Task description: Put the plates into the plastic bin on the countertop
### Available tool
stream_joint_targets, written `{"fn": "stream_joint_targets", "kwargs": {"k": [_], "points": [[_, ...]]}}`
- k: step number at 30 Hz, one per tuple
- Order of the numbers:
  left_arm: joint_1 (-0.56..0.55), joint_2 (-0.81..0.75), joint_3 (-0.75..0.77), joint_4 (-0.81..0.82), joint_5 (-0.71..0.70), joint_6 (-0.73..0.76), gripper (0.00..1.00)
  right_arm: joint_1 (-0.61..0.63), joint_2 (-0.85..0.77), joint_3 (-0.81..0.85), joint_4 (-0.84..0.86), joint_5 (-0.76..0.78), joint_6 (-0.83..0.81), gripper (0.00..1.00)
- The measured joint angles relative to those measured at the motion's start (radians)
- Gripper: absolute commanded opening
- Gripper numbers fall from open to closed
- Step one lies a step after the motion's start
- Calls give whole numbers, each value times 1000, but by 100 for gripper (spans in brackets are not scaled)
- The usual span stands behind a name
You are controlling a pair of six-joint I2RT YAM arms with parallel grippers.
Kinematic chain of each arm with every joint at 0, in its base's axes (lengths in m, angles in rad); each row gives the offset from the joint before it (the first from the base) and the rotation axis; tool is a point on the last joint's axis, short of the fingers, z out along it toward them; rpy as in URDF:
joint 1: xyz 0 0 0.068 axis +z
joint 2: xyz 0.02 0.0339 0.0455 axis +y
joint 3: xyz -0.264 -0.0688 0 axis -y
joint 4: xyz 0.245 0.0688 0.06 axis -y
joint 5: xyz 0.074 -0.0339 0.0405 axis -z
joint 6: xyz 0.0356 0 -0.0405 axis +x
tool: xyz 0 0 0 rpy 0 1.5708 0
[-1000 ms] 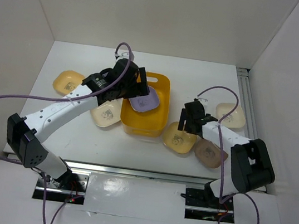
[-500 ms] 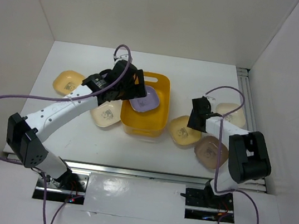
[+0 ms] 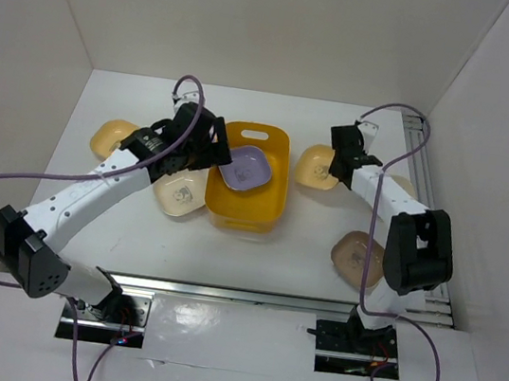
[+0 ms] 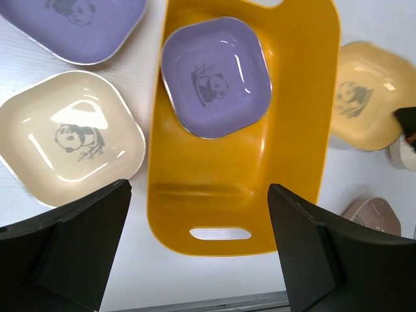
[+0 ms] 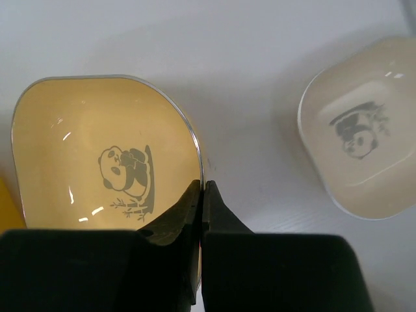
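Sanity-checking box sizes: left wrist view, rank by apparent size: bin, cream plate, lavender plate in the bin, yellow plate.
1. yellow-orange plastic bin
2. cream plate
3. lavender plate in the bin
4. yellow plate, only partly visible, so that rank is unsure

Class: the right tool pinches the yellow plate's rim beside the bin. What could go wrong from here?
1. The right tool holds the yellow plate by a thin bit of rim only, so it may tilt or slip out.
2. The left tool hangs open over the plastic bin, so the two tools might collide there.
3. The plate may land askew on the lavender plate already inside.
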Motion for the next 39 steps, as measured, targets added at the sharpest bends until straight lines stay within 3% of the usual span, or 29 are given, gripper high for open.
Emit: {"fn": "stream_joint_targets", "kwargs": {"k": [8,16,22,33,34,35,36,37,39], "points": [[46,-131,-59,-45,-70,-13,100,93,-99,145,-75,170,-4,0],[203,-200,-233,-55,-79,-115,100,258,-141,283,-54,174,-83,0],[266,-199,-354,-60,-89,-171,100,293,-6,406,-42,5,-188,0],[298,-75,-490,58,-87,-219,100,298,220,409,-37,-330,-358,3],[298,-72,-498,74,-86,-219,100,298,228,410,-36,-344,-364,15],[298,-69,-505,87,-84,-219,100,298,232,412,-35,-355,-367,34],[298,-66,-513,102,-81,-219,99,299,237,413,-35,-360,-365,70],[299,-63,-523,119,-79,-219,99,300,241,417,-35,-364,-369,89],[299,-50,-537,144,-72,-218,97,305,244,420,-28,-371,-377,99]]}}
